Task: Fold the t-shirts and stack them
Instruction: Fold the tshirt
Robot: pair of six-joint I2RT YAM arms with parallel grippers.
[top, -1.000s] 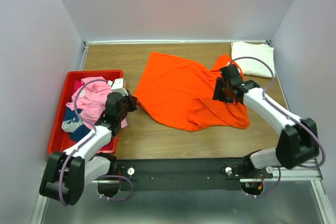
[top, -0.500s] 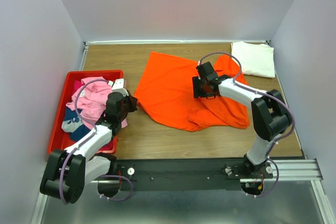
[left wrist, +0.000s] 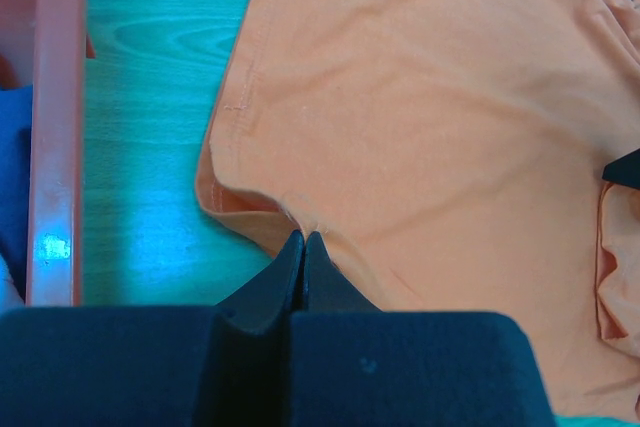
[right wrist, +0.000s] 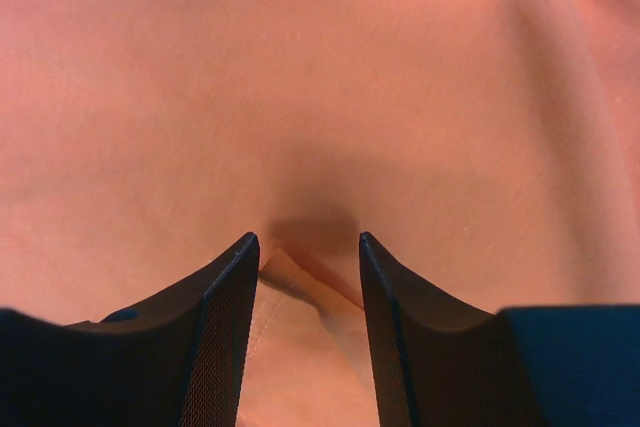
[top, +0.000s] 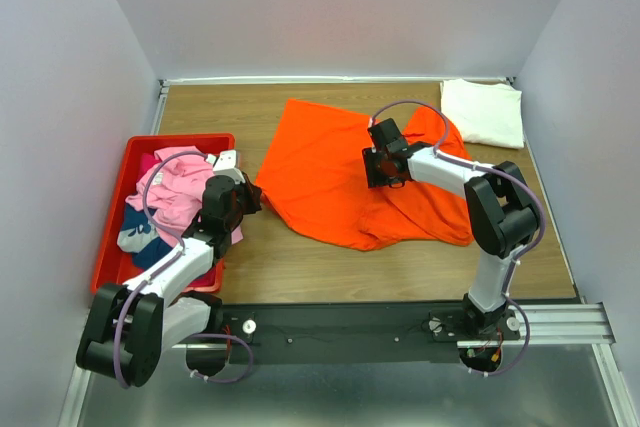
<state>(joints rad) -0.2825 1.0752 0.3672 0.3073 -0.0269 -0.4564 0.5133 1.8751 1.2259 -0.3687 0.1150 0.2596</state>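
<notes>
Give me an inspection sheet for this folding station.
Surface: wooden table.
Job's things: orange t-shirt spread mid-table; cream-white t-shirt folded, far right corner; pink t-shirt and dark blue t-shirt heaped in red bin.
Clutter: red bin at left edge.
Grippers: left gripper shut on orange hem; right gripper open, fingers pressing orange cloth.
Cables: purple cables looped along both arms.
Surroundings: pale walls on three sides; mounting rail at near edge.

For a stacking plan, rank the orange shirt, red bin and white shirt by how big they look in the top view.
Largest: orange shirt.
Then the red bin.
Smallest: white shirt, folded.
</notes>
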